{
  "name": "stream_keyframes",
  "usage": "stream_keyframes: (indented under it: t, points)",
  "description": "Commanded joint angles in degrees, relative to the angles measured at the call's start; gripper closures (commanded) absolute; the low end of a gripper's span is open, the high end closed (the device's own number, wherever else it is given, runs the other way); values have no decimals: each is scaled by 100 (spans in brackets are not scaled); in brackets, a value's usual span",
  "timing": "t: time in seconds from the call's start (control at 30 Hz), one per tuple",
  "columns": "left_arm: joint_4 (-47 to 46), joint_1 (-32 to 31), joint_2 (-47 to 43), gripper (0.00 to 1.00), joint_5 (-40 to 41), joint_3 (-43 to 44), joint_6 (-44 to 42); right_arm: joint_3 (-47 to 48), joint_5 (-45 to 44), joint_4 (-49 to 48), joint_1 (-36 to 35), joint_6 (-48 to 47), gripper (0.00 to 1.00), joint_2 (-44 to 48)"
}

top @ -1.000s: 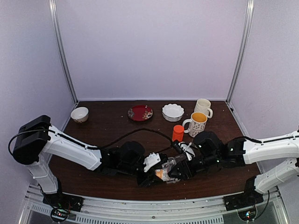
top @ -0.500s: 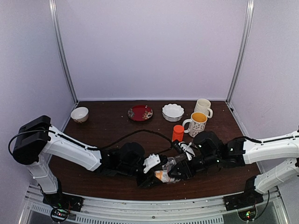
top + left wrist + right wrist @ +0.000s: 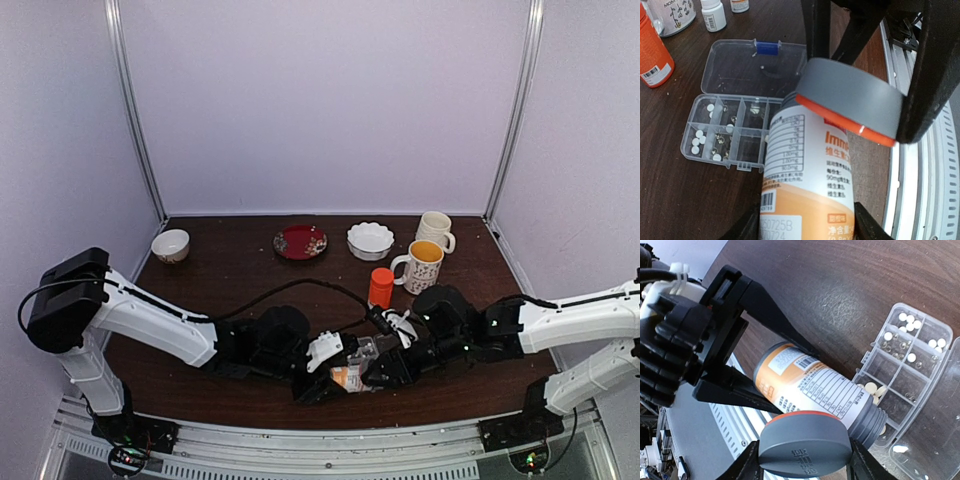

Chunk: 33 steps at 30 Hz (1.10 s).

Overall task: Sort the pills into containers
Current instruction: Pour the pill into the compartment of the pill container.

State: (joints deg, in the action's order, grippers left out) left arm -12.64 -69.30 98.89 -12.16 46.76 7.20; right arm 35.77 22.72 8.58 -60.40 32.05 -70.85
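Observation:
My left gripper [image 3: 805, 226] is shut on the body of an orange-and-white bottle [image 3: 810, 170], which lies tilted low over the table. Its grey threaded neck [image 3: 871, 421] is bare and reaches over the clear pill box [image 3: 935, 357]. The grey cap [image 3: 805, 445] is off, with my right gripper [image 3: 804, 457] shut on it just beside the neck. The lid [image 3: 740, 70] of the box lies open. White pills [image 3: 699, 141] sit in the end containers [image 3: 747, 145], and pale-yellow pills [image 3: 873, 388] lie in a container by the neck. In the top view both grippers meet near the front edge, around the bottle [image 3: 347, 377].
An orange bottle [image 3: 381, 285] stands just behind the grippers. Two mugs [image 3: 418, 265], a white bowl [image 3: 370, 240], a red plate [image 3: 300, 242] and a small bowl [image 3: 170, 245] line the back. Small white bottles [image 3: 713, 15] stand beyond the box. The metal front rail [image 3: 920, 190] is close.
Hardly anything: the right gripper with the cap has shifted a touch towards the front. Both grips are unchanged.

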Motion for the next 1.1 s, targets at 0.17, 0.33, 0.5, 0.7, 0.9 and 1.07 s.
stream_keyframes:
  t: [0.17,0.33,0.5,0.7,0.9,1.07]
  points:
    - [-336,-48,-133,96,-63,-21,27,-48,-133,-3,-15,39,100,121]
    - [-340,-55,-129,96,-58,-23,29,14,-3,-111,-59,58,100,106]
    - [-328,-65,-133,96,-47,-33,35,110,-71,208,-66,-61,100,-138]
    - [-333,-72,-150,96,-18,-45,48,-59,-71,-143,-77,104,100,153]
    - [-467,-83,-145,96,7,-108,65,141,-169,78,-77,-58,100,374]
    - [-512,-79,-142,96,-9,-124,71,87,-270,154,-84,-69,100,588]
